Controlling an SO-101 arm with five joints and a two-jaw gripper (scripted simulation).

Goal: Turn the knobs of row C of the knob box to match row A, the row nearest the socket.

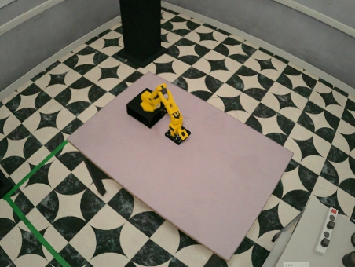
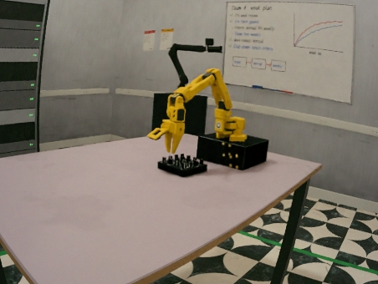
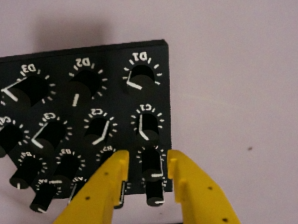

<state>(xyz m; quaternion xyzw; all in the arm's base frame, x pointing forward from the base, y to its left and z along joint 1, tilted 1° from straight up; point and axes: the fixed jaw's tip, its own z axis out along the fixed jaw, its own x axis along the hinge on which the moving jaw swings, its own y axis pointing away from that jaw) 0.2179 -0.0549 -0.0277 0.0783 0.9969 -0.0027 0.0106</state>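
The knob box (image 2: 180, 164) is a small black plate with rows of black knobs with white pointers, lying on the table in front of the arm's base block. It also shows in the top view (image 1: 177, 136). In the wrist view the box (image 3: 85, 125) has row D farthest from the fingers, then knobs C1 (image 3: 146, 125) and C2 (image 3: 98, 131). My gripper (image 2: 172, 147) points down and hovers a little above the box. Its yellow fingers stand nearly shut, with a narrow gap over the row B end knob (image 3: 151, 167). They hold nothing.
The arm's base stands on a larger black block (image 2: 232, 152) behind the knob box. A black pillar (image 1: 141, 29) stands on the floor beyond the table's far corner. A tall rack (image 2: 18, 75) is at the left.
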